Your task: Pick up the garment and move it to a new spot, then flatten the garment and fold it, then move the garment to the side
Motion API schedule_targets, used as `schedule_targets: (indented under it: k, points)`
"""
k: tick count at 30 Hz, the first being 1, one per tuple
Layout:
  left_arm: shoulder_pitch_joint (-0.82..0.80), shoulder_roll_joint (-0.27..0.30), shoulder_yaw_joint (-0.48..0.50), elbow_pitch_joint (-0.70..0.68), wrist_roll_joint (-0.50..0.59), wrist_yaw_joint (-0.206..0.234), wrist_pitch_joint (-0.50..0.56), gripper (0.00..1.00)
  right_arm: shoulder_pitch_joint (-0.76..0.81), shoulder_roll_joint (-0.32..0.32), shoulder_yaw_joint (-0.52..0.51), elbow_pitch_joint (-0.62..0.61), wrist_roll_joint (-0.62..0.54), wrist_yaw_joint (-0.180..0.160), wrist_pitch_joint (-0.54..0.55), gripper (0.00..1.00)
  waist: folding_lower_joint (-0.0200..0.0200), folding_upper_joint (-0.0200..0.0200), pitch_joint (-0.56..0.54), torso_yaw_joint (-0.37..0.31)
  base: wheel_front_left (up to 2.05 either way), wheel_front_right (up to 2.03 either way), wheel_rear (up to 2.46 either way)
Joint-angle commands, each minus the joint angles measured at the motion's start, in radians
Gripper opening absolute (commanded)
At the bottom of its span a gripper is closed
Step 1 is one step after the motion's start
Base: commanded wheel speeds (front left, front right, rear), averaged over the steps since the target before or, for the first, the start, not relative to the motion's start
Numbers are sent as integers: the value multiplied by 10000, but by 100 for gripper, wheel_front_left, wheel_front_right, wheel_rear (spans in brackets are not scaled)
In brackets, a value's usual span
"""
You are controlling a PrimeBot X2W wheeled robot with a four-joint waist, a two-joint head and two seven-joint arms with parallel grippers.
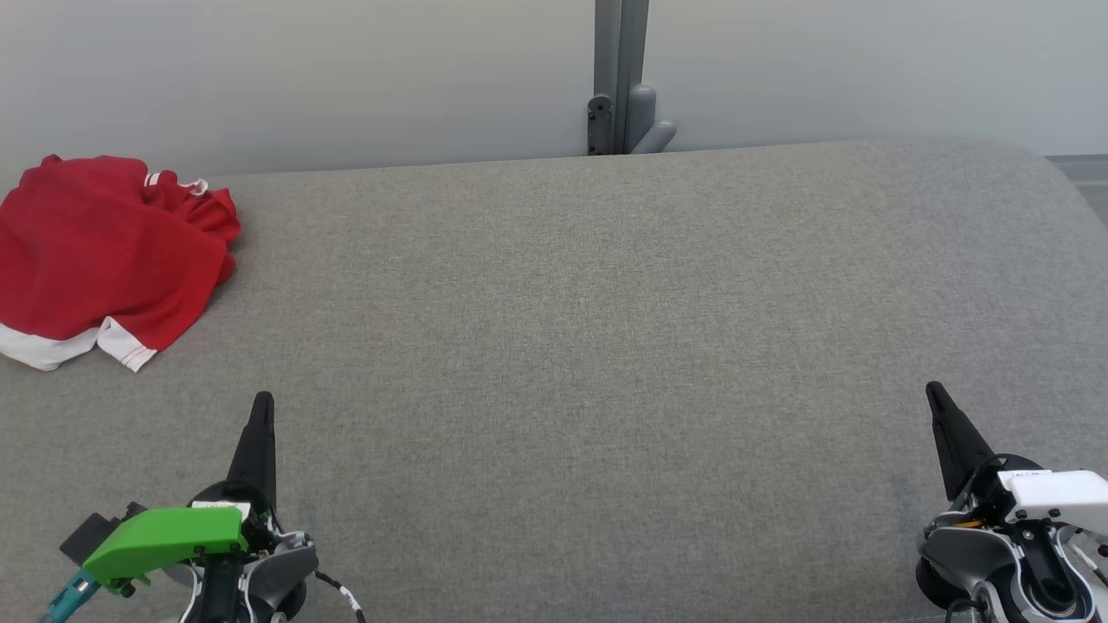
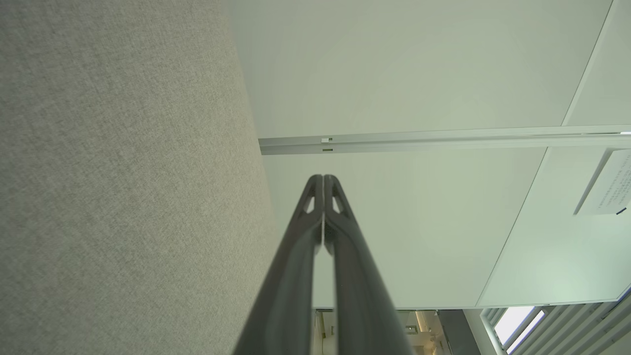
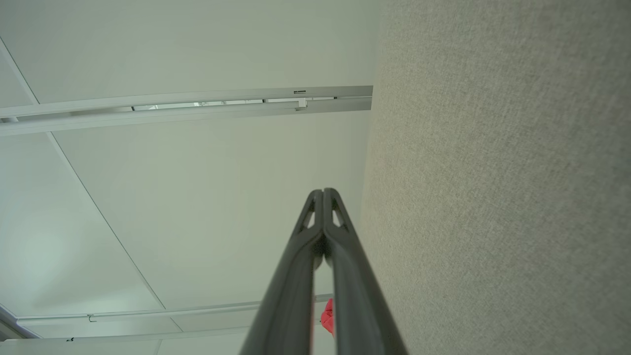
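The garment [image 1: 99,255] is a crumpled red piece with white trim, lying at the far left of the grey fabric surface [image 1: 589,329]. A sliver of its red [image 3: 327,316] peeks between the fingers in the right wrist view. My left gripper [image 1: 262,402] rests at the lower left, below and right of the garment, shut and empty; its fingertips [image 2: 323,178] touch in the left wrist view. At the lower right my right gripper [image 1: 933,389] is shut too, tips [image 3: 323,192] together, far from the garment.
A pale wall runs behind the surface, with a grey metal post and bracket [image 1: 619,82] at the back centre. The surface's rounded right corner [image 1: 1052,173] drops off at the far right. Wide bare fabric lies between the two grippers.
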Motion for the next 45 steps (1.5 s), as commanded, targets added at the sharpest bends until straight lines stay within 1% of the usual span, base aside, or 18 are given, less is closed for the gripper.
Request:
schedule_targets:
  k: [1,45]
  points:
    - [-98,21,15,-16,-54,-58,48,0,-119,-2,-11,18,-37,4,30,0,0,0,0,0,0,0,0]
    - [-98,21,15,-17,-54,-58,48,0,-119,-2,-10,18,-37,4,29,0,0,0,0,0,0,0,0]
